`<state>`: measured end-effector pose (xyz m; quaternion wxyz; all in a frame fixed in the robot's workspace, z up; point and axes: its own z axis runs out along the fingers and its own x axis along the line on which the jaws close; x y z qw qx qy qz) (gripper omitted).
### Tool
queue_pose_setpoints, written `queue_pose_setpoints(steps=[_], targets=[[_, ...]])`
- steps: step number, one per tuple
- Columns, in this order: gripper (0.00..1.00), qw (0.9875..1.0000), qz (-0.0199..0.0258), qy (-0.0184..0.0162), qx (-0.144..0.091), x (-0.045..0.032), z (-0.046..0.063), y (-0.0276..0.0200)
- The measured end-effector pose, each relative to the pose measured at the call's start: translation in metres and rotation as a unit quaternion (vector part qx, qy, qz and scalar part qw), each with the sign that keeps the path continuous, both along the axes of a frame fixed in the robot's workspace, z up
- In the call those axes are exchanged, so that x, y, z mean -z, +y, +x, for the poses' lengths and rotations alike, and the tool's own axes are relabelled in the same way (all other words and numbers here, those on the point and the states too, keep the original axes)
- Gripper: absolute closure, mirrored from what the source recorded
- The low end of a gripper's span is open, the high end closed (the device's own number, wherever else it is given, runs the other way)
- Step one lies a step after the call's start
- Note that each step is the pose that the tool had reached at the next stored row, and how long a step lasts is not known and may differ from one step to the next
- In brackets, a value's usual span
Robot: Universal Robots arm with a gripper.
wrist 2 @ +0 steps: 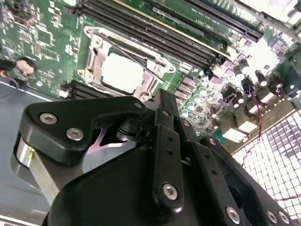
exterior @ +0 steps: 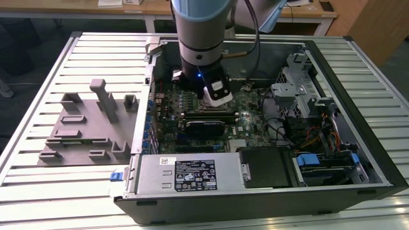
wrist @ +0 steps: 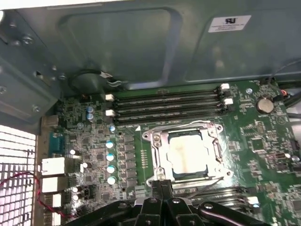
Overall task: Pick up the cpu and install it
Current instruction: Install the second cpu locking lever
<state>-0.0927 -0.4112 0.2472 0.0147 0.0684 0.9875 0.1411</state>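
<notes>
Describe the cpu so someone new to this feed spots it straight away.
Start at the open computer case and its green motherboard. Just past the row of long dark memory slots sits a metal socket frame; the cpu is the pale silvery square lying flat inside it, the only plain, unmarked surface among busy components.

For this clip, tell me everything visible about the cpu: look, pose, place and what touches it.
The cpu is a small flat square with a pale, silvery metal top that glares under the light. It lies flat inside the metal socket frame on the green motherboard, beside the memory slots in both wrist views. The frame surrounds its edges, and a thin wire lever crosses one corner in the second wrist view. The gripper sits close beside the socket and is not touching the chip.
</notes>
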Motion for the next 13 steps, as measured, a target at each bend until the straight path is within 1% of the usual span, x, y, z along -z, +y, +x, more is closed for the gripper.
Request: queue_pose_setpoints(steps=[1, 5, 6, 8, 13], targets=[[0.89, 1.0, -0.0027, 0.0001, 0.001, -0.0002, 0.002, 0.0], [0.89, 0.9999, -0.0157, 0.001, 0.003, -0.0003, 0.01, 0.0], [0.89, 0.9998, -0.0183, 0.0012, 0.004, -0.0003, 0.012, 0.0], [0.89, 0.9998, -0.0217, 0.0018, 0.005, -0.0003, 0.016, 0.0], [0.89, 0.9996, -0.027, 0.0043, 0.008, 0.0007, 0.023, 0.0]])
